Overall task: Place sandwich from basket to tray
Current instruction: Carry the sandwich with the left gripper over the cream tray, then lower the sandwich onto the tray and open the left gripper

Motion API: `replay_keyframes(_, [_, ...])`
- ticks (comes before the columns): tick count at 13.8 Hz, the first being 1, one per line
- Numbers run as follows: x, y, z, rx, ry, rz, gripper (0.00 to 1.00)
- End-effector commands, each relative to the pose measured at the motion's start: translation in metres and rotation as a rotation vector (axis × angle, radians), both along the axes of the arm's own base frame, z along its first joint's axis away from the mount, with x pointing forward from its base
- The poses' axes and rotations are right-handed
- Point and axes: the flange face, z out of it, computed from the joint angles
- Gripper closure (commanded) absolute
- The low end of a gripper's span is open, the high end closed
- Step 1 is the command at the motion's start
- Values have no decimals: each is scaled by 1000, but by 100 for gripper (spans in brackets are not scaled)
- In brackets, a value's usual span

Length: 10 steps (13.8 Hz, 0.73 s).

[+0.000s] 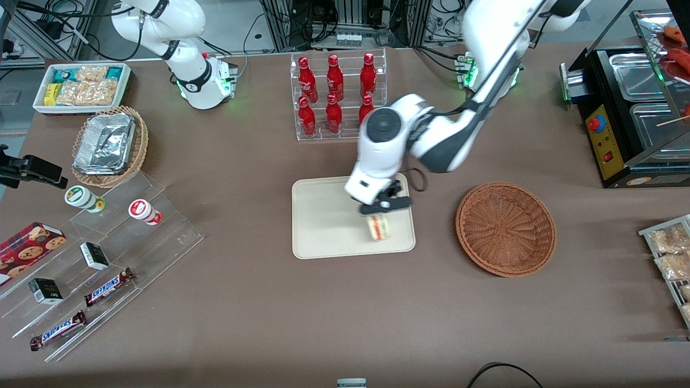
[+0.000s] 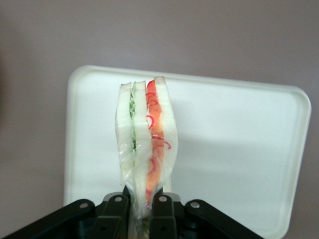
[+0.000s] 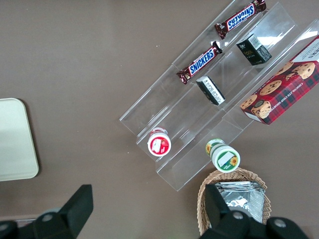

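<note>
Gripper (image 1: 384,211) with sandwich (image 1: 378,227) above the tray (image 1: 323,226)

The gripper, clamped on the sandwich, hangs over the tray's end nearest the basket (image 1: 505,229), which sits beside the tray toward the working arm's end. The bottle rack (image 1: 339,97) stands farther from the front camera than the tray.

The gripper (image 2: 142,211) was cut off by the wrist picture's edge, and its fingertips (image 2: 160,206) hid the sandwich's (image 2: 145,142) base. The arm covered part of the tray's (image 1: 323,226) rim in the front view.
</note>
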Motion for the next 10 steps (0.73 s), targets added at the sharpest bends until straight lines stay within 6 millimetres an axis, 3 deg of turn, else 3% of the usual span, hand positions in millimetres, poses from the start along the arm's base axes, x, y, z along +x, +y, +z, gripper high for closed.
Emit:
replay_keyframes(1, [-1, -38, -23, 14, -14, -22, 100])
replay_keyframes(4, [-11, -57, -49, -24, -54, -75, 100])
replay_keyframes(8, [-14, -58, -82, 13, -73, -133, 100])
replay_keyframes(10, [-28, -67, -95, 22, -60, -159, 100])
